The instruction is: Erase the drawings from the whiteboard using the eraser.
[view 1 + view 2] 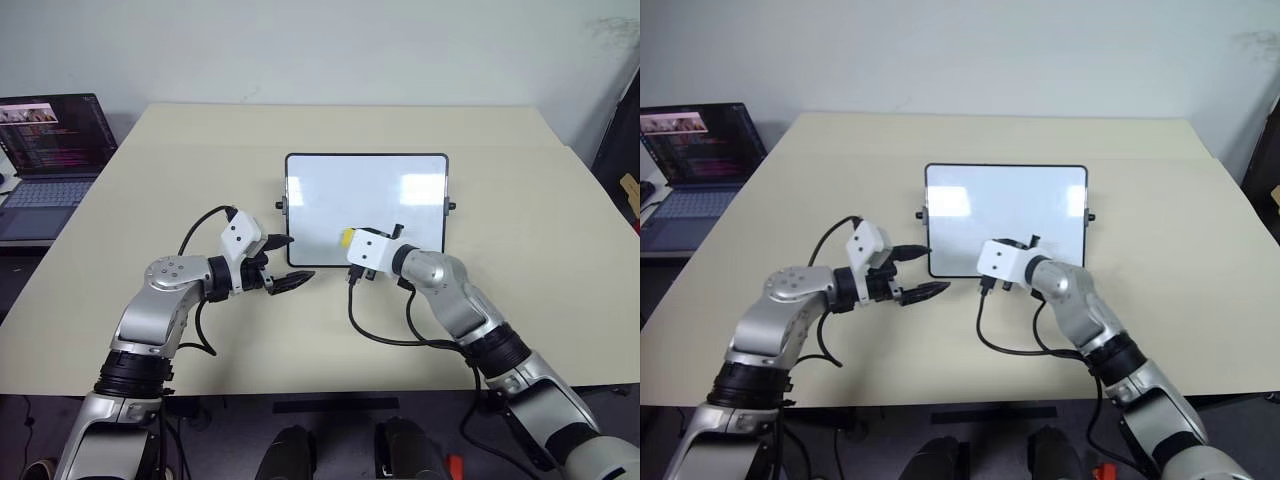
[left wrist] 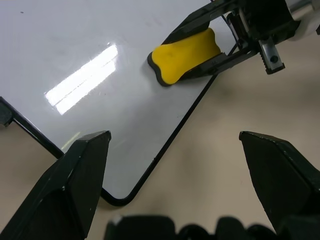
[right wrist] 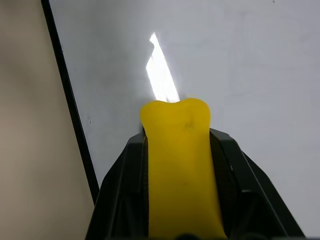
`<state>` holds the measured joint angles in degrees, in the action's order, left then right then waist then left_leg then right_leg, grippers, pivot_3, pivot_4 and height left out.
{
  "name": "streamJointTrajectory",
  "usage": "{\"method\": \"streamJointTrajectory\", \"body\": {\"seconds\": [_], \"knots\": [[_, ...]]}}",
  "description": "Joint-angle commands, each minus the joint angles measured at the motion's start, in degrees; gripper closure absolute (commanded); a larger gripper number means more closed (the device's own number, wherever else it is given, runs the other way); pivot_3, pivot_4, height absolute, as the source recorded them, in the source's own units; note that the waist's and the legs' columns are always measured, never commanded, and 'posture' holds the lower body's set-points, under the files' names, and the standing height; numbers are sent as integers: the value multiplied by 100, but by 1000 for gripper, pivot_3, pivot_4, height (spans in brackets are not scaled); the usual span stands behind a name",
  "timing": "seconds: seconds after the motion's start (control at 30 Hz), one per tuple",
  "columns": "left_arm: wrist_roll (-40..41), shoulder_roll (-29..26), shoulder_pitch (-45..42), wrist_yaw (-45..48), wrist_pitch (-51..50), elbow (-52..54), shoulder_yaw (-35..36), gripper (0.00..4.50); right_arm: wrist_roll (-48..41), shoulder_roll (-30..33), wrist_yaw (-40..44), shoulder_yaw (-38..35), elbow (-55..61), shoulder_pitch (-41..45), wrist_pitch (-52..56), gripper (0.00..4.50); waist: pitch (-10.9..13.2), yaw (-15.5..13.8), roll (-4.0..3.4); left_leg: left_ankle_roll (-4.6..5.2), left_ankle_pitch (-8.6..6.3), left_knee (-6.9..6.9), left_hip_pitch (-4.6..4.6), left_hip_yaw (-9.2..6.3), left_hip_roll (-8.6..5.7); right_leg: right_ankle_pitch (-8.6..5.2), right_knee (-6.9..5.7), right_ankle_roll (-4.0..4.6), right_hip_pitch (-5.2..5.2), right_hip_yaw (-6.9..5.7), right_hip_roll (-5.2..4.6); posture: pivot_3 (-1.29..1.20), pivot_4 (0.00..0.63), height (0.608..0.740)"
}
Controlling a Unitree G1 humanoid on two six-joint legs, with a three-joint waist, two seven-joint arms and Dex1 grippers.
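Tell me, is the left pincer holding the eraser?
No, the left pincer is open; the right pincer grips the yellow eraser.

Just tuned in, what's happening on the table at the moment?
The right gripper is shut on the yellow eraser and has it against the lower part of the whiteboard, which stands upright on the beige table. No drawings can be made out on the board's visible surface. The left gripper is open, holding nothing, by the board's lower left corner. An open laptop sits beyond the table's far left corner.
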<state>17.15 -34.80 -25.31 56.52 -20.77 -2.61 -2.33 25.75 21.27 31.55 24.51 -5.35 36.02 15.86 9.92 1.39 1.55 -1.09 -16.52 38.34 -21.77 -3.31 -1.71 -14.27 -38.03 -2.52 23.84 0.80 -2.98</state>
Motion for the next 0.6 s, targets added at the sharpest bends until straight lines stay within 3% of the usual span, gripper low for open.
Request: {"method": "streamJointTrajectory", "body": {"seconds": [0.03,0.3,0.6], "knots": [[22,8,-70,25,76,90,21,0,43,409,42,-401,-53,-205,368,3219,0,0,0,0,0,1,2,-1,0,0,0,0,-4,-1,0,0,150,740],[13,21,-49,45,56,102,10,0,78,868,84,-517,26,-379,304,3219,-1,22,3,5,-1,-3,93,4,2,-3,9,-2,-96,3,1,0,150,740],[19,40,-23,30,26,153,-3,0,133,-18,-19,-93,-140,148,182,3219,-2,160,4,10,4,-5,100,20,21,2,3,5,-86,17,6,0,150,740]]}}
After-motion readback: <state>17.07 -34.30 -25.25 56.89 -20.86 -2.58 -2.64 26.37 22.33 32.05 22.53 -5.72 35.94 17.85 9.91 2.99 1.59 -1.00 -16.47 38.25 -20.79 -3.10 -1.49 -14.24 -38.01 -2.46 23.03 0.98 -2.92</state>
